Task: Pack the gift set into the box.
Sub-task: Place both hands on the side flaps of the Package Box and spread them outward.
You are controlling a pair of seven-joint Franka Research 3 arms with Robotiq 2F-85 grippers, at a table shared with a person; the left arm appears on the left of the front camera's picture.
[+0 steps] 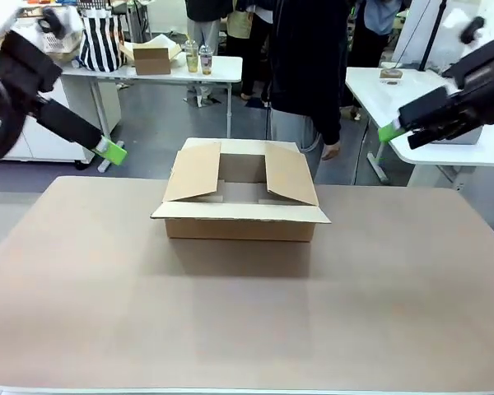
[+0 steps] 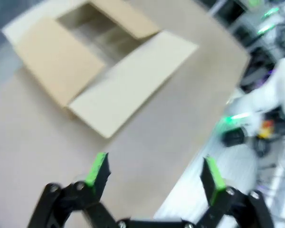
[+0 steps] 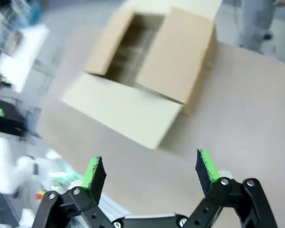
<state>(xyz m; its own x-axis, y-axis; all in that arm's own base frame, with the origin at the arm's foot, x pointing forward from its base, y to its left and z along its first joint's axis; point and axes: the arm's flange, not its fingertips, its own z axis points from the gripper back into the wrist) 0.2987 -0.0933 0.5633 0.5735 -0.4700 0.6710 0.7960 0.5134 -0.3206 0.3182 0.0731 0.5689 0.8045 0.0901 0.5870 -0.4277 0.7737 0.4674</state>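
Left gripper point(image 1: 109, 151) high at far left, angled down toward box point(image 1: 240, 220), fingers spread, empty. Right gripper point(image 1: 391, 130) high at far right, pointing left, spread, empty.

The tan worktop point(image 1: 247, 313) stretched wide under even indoor light, and beyond its far edge lay a smooth grey floor point(image 1: 156, 123). At the back left stood a long white table point(image 1: 222, 72) on thin white legs. It carried a black-and-white striped bag point(image 1: 101, 39), a small brown carton point(image 1: 152, 59) and two drink bottles point(image 1: 199, 58), and a white cabinet point(image 1: 33, 140) stood just beside it. To the right, a second white table point(image 1: 375, 95) with a rounded corner stood well apart from the first.
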